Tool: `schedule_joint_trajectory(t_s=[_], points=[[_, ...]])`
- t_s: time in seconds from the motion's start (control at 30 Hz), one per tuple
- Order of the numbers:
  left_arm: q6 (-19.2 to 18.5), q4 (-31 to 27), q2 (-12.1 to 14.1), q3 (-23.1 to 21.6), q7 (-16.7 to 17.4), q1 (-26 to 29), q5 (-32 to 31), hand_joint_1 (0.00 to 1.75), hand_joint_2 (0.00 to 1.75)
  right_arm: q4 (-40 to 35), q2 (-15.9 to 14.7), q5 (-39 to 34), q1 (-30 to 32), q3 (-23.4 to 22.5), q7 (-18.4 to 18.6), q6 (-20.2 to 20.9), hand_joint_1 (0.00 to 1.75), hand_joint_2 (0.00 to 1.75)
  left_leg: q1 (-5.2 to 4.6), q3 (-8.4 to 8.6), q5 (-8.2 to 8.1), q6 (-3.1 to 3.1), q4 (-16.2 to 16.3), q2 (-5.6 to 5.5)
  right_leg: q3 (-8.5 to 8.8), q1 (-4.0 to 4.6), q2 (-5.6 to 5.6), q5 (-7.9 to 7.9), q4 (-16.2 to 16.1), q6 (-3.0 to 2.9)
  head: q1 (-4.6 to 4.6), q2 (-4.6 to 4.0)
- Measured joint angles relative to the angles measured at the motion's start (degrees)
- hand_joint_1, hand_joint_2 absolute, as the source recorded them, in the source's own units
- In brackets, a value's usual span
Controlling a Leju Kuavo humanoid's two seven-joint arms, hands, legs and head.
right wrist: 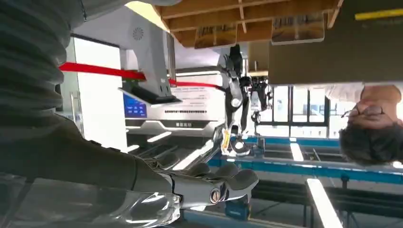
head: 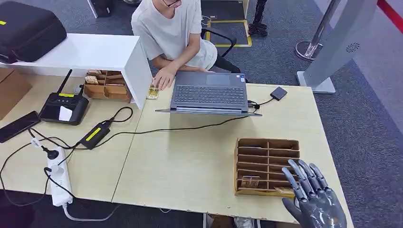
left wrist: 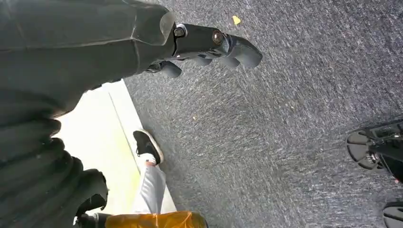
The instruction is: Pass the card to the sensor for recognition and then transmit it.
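Observation:
A wooden slotted tray (head: 267,153) stands near the table's front right corner, with a card (head: 250,181) in a near slot and another card (head: 284,190) beside it. My right hand (head: 313,197) hovers at the tray's near right corner, fingers stretched apart and holding nothing. In the right wrist view that hand (right wrist: 209,185) is bare, with the tray (right wrist: 247,12) and its cards (right wrist: 214,35) beyond. A small black sensor (head: 278,93) lies by the laptop (head: 209,92), joined to it by a cable. My left hand (left wrist: 214,45) hangs over the carpet, holding nothing.
A person sits behind the laptop, one hand (head: 165,76) next to a card (head: 152,91) on the table. To the left are a white shelf (head: 95,52), a wooden box (head: 107,85), a black device with an antenna (head: 64,107), a phone (head: 19,126), a power strip (head: 59,175) and cables.

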Motion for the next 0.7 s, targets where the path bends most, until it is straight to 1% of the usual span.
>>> schedule_joint_trajectory(t_s=[0.27,0.47,0.7], points=[[-0.3,0.0,0.0,0.0,0.1,0.0,-0.4,0.00,1.75,3.1,-0.3,-0.5,-0.4,2.7,1.4,0.0,0.00,1.75,0.00,0.00,0.00,0.00,0.0,0.01,0.00,0.00,0.00,0.00,0.0,0.00,0.00,0.00],[-0.3,0.0,0.1,0.0,0.1,-0.1,-0.7,0.00,1.75,8.4,-0.2,-1.2,-1.8,5.5,2.0,-0.3,0.00,1.75,0.00,0.00,0.00,0.00,0.0,0.02,0.00,0.00,0.00,0.00,0.0,0.00,0.00,0.00],[-0.5,0.0,0.3,0.0,0.1,-0.1,-0.9,0.00,1.75,11.4,-0.1,-2.3,-2.9,7.1,2.4,-0.5,0.00,1.75,0.00,0.00,0.00,0.00,0.0,0.03,0.00,0.00,0.00,0.00,0.0,0.00,0.02,0.00]])
